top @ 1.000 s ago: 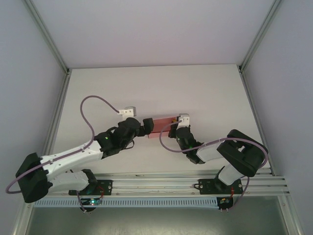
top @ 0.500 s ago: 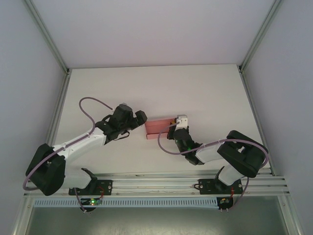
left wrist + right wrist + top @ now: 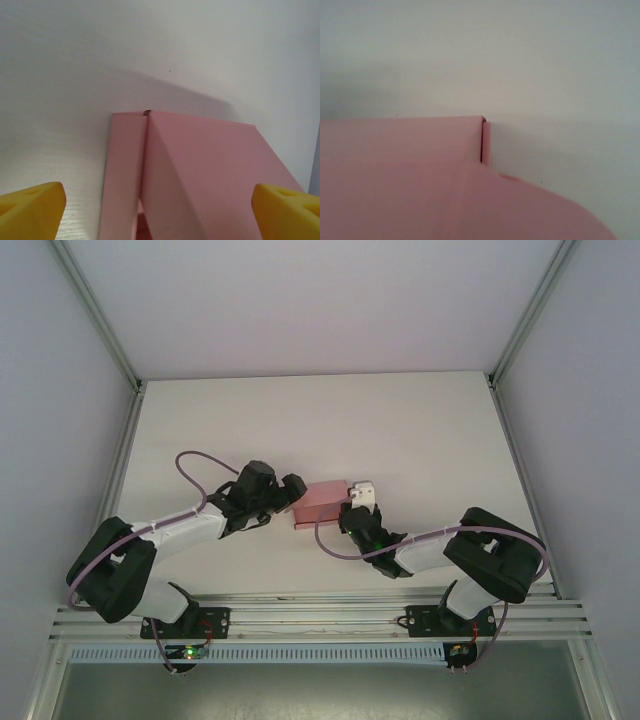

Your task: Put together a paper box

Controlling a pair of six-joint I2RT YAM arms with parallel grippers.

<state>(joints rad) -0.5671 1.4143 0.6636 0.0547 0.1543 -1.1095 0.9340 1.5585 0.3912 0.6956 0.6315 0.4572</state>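
The paper box (image 3: pixel 322 504) is pink card, partly folded up, lying mid-table between the two arms. In the left wrist view the paper box (image 3: pixel 200 170) shows a sloping top panel and a narrow side flap with a gap between them. My left gripper (image 3: pixel 294 492) is at its left end, open wide, with one yellow fingertip (image 3: pixel 32 207) on each side of the card and not touching it. My right gripper (image 3: pixel 351 508) is against the box's right end. In the right wrist view the paper box (image 3: pixel 420 180) hides the fingers.
The white tabletop (image 3: pixel 400 430) is bare around the box. Grey walls with metal frame posts (image 3: pixel 118 440) close in the left, right and back sides. A metal rail (image 3: pixel 320 615) carrying both arm bases runs along the near edge.
My left gripper drew back from the box, then returned to its left end. The box went from an open tray to one with its lid panel folded over the top. My right gripper shifted slightly left.
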